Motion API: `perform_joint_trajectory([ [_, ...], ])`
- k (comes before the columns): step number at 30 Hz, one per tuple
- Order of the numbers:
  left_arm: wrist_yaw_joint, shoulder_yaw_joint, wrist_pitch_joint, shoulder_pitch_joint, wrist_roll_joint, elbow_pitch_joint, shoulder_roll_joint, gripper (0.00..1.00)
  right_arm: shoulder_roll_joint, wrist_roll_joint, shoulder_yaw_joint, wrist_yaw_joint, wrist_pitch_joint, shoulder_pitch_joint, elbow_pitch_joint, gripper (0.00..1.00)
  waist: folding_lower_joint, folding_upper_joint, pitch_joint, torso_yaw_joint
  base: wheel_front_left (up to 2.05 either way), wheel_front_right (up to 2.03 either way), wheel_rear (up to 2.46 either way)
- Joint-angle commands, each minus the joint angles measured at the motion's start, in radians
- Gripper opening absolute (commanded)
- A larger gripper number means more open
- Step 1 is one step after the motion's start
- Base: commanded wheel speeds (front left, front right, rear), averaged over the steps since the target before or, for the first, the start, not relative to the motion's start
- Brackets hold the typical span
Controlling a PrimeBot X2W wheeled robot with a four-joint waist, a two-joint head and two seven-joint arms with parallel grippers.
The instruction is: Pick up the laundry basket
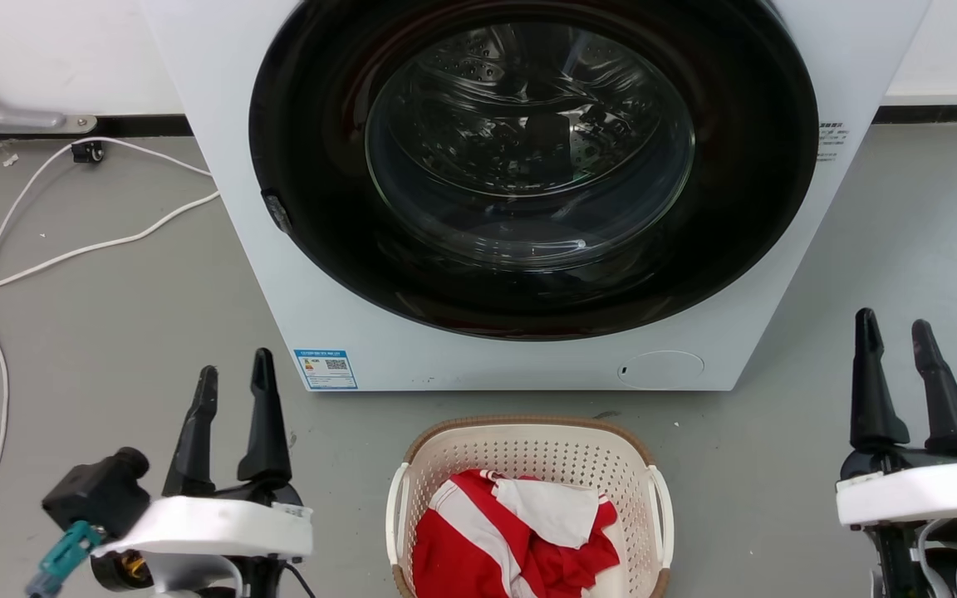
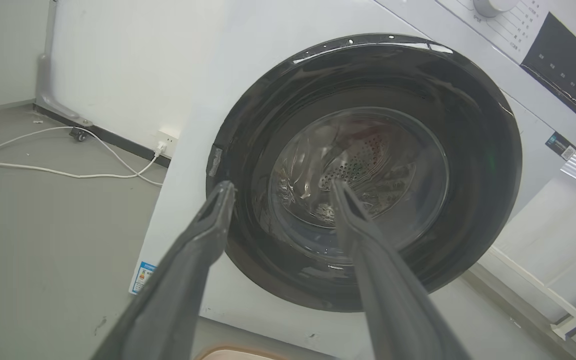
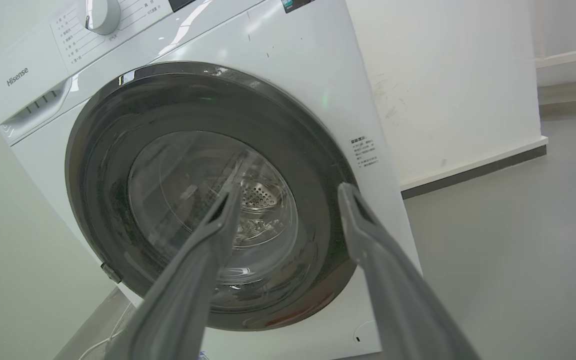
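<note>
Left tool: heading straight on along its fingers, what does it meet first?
The left tool points at the washing machine door, so probably its glass or dark ring first; depth is unclear.

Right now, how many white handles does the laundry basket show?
2: left handle on the left side of the laundry basket, right handle opposite. Its near end is cut off.

Both end effectors (image 1: 236, 363) (image 1: 892, 320) roughly level, fingers (image 1: 267, 415) spread; empty

Bright, even indoor light, soft shadows.
Glare streaks the washer door (image 2: 368, 165); wrist views bend at edges, near fingers (image 3: 193, 290) blurred.
</note>
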Motion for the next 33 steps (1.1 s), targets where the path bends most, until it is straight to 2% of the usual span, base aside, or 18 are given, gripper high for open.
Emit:
perform_joint_trajectory([
  [1,0.006,-0.010,-0.011,0.002,0.036,-0.016,0.004,1.00,-0.002,-0.029,0.006,0.002,-0.008,0.001,-0.012,1.00,0.0000,0.0000,0.000,0.000,0.00,0.00,0.00],
  [8,0.054,-0.083,-0.029,0.005,0.159,-0.013,0.041,1.00,-0.002,-0.118,0.035,0.002,-0.027,0.016,0.022,1.00,0.0000,0.0000,-0.001,-0.003,0.00,0.00,0.00],
  [24,0.190,-0.260,-0.068,-0.012,0.322,0.019,0.146,1.00,-0.001,-0.321,0.056,0.002,-0.065,0.019,0.103,1.00,0.0000,0.0000,0.003,-0.007,0.00,0.00,0.00],
  [28,0.200,-0.284,-0.076,-0.004,0.325,0.043,0.157,1.00,-0.001,-0.353,0.058,0.002,-0.074,0.021,0.107,1.00,0.0000,0.0000,0.002,-0.008,0.00,0.00,0.00],
  [33,0.183,-0.294,-0.088,0.007,0.331,0.080,0.159,1.00,-0.001,-0.372,0.075,0.002,-0.084,0.024,0.104,1.00,0.0000,0.0000,0.002,-0.010,0.00,0.00,0.00],
])
